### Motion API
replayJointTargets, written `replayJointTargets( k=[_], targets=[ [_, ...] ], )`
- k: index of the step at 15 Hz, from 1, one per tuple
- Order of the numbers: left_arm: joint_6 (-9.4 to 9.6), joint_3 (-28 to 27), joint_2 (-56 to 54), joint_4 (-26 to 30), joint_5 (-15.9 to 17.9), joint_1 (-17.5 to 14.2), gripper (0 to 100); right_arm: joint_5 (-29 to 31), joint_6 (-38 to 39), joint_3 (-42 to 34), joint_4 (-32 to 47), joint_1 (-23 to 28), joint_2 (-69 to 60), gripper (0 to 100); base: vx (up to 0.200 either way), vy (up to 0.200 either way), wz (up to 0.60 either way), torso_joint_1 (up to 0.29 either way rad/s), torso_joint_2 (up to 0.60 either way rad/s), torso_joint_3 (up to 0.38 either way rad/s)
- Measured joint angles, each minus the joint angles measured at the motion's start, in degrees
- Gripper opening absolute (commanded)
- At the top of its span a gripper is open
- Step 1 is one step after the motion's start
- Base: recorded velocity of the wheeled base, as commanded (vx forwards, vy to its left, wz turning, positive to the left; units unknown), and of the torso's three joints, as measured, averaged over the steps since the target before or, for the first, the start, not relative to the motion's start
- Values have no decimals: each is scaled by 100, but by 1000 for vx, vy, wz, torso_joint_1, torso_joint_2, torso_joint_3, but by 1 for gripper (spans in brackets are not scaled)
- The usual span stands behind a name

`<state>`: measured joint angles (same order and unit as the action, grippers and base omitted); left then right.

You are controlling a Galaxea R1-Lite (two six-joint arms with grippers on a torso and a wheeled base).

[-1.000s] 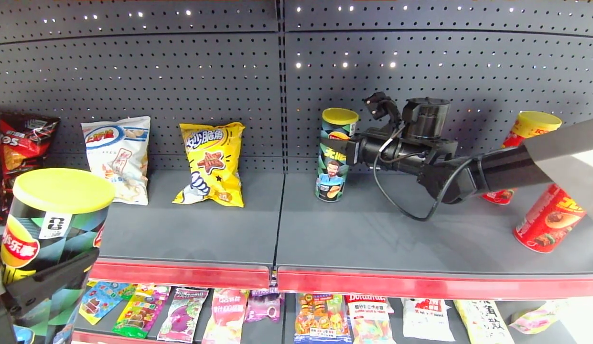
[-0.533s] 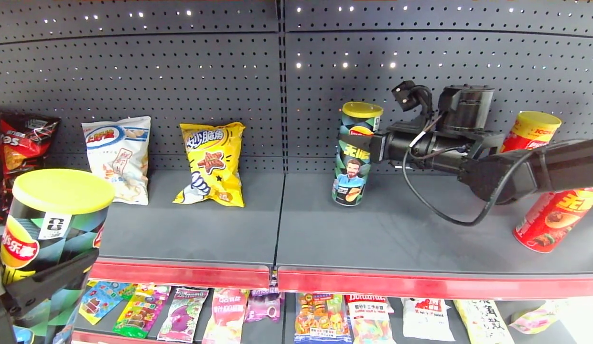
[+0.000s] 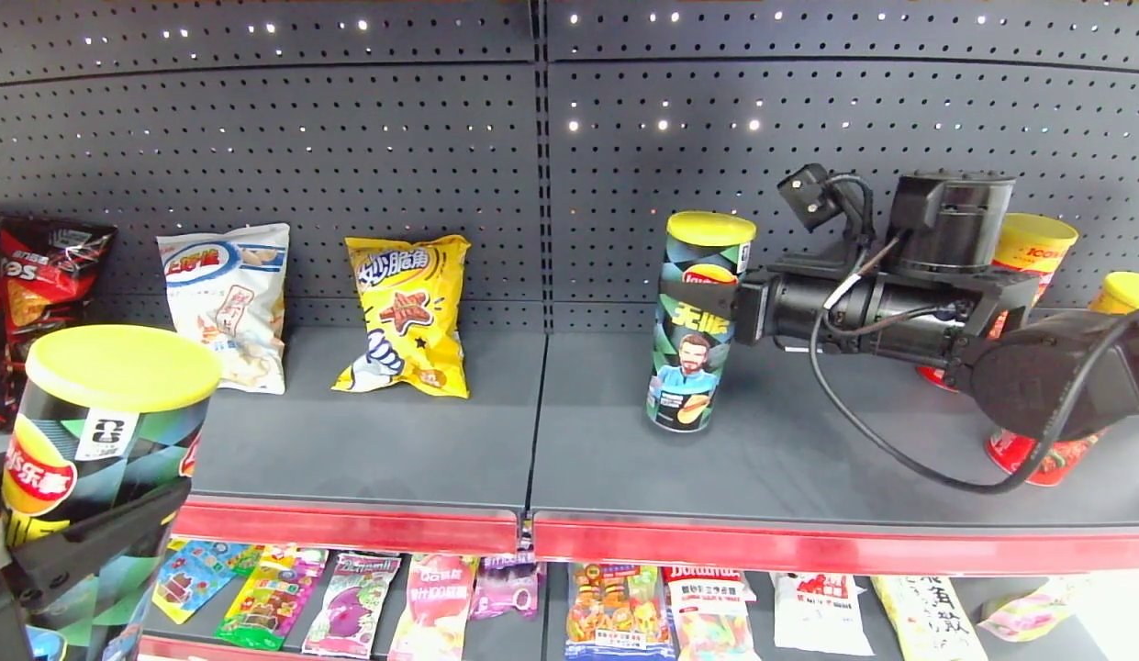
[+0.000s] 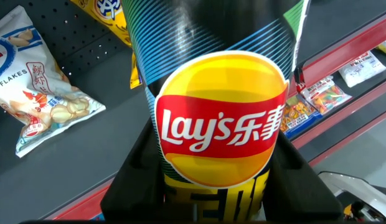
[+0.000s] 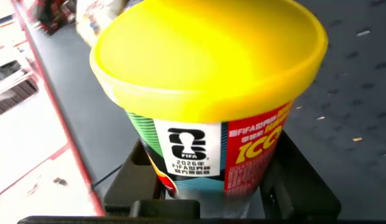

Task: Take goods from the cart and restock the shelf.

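Note:
A green-and-black chips can [image 3: 700, 321] with a yellow lid is upright over the right half of the grey shelf [image 3: 441, 441], its base at or just above the surface. My right gripper [image 3: 707, 298] is shut on its upper body from the right. In the right wrist view the same can [image 5: 211, 81] sits between the fingers of that gripper [image 5: 211, 186]. At the lower left, my left gripper [image 3: 92, 537] is shut on a second matching can [image 3: 101, 431], held in front of the shelf. The left wrist view shows this can [image 4: 221, 124] clamped in the gripper [image 4: 211, 193].
A white bag [image 3: 228, 303], a yellow bag [image 3: 406, 312] and a dark red bag [image 3: 37, 275] lean on the pegboard. Red cans [image 3: 1032, 243] stand at the far right, partly behind my right arm. Bare shelf lies between yellow bag and held can. Sweets packets [image 3: 624, 606] fill the lower shelf.
My right gripper has carried its can to the right and toward the shelf's front edge. The arm now covers more of the red cans. The left gripper and its can have not moved.

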<state>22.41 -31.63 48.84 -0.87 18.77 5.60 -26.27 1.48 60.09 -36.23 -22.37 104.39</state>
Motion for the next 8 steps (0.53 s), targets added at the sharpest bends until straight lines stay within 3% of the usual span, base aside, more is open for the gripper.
replayJointTargets(
  k=[8],
  targets=[
    [1, -2, 2, 0, 2, 38, 0, 71, -138, -701, -802, -172, -54, 0, 0, 0, 0, 0, 0, 0]
  ],
)
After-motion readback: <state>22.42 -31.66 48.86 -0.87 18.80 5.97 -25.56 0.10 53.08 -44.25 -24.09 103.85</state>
